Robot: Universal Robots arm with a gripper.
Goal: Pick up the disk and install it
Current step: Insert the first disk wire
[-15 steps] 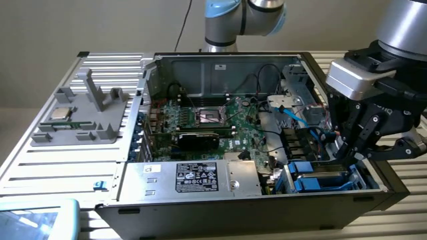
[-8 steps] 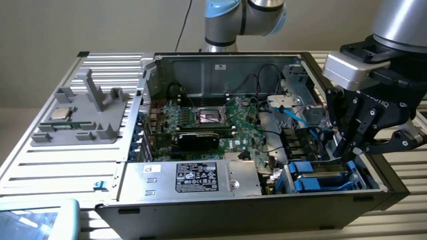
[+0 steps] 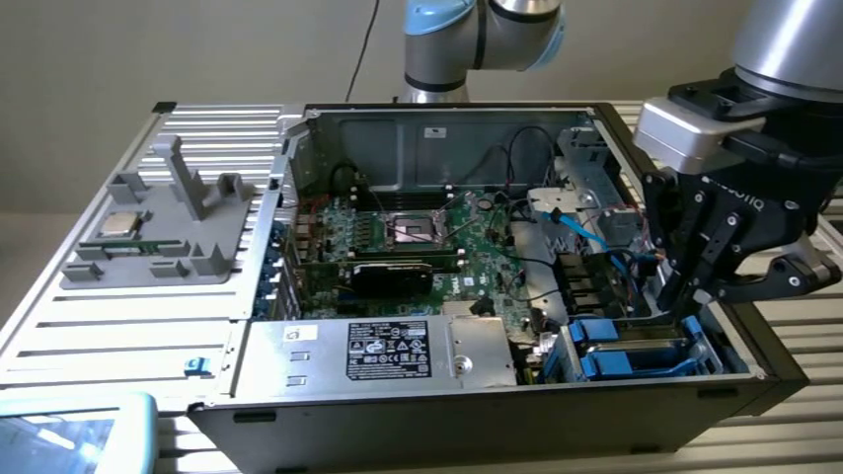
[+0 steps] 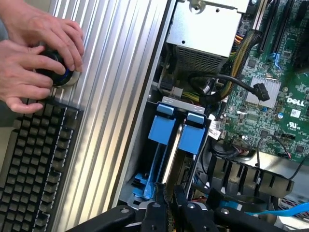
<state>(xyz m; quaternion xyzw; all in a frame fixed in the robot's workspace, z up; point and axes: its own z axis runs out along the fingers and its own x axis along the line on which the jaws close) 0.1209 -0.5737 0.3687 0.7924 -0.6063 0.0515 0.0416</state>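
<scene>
The disk (image 3: 633,348) stands on edge in the drive bay at the near corner of the open computer case, on the exterior view's right; its bright blue carrier (image 4: 161,129) and a strip of silver edge show there. My gripper (image 3: 688,296) reaches down into that bay from above. In the wrist view its black fingers (image 4: 158,205) sit close together at the carrier's blue rail, so my gripper (image 4: 169,200) is shut on the disk.
The silver power-supply box (image 3: 382,351) lies along the case's front next to the bay, with the motherboard (image 3: 409,232) and loose cables behind. A grey fixture (image 3: 145,237) holds a small CPU chip (image 3: 122,222). A person's hands (image 4: 38,53) rest beside a black keyboard (image 4: 34,159).
</scene>
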